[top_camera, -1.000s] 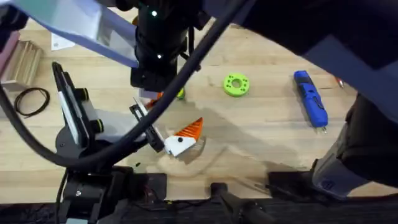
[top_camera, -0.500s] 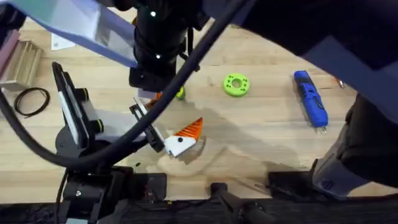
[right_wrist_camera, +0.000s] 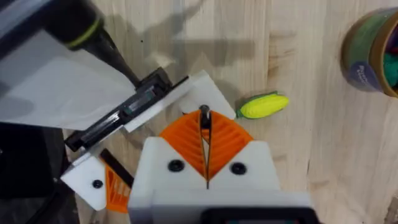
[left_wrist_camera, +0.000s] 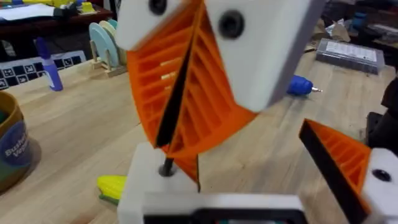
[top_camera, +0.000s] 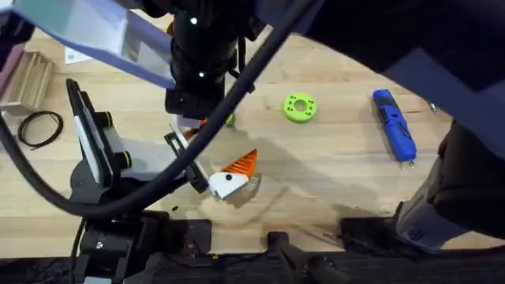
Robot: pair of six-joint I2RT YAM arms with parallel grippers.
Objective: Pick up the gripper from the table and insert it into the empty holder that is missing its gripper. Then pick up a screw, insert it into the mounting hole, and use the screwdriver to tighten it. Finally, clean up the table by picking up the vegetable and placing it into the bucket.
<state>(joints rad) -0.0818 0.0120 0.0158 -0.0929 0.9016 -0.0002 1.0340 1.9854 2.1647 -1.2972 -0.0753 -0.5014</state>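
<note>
Screw-fitting is where I find the rig: the right gripper (right_wrist_camera: 206, 127) has its two orange ribbed pads pressed flat together, and at their tip they pinch a small dark pin that I take to be the screw (right_wrist_camera: 204, 114), though it is too small to be certain. It hangs just over the white holder (right_wrist_camera: 200, 93) on one jaw of the left gripper (top_camera: 229, 175), left of centre in the overhead frame. The left gripper's jaws stand apart and hold nothing. One jaw carries its orange finger (left_wrist_camera: 339, 155) at the lower right of the left wrist frame, and the other shows me the white block (left_wrist_camera: 149, 180) at the lower left. I cannot tell whether the loose finger is seated in that block. The vegetable (right_wrist_camera: 263, 106), yellow with a green end, lies on the table (top_camera: 331, 173) just beside the holder, right of centre in the right wrist frame. The bucket (right_wrist_camera: 373, 50) sits in that frame's upper right corner, well apart from the corn. The blue screwdriver (top_camera: 394, 126) lies at the right of the overhead frame, with a green holed disc (top_camera: 300, 107) between it and the grippers.
</note>
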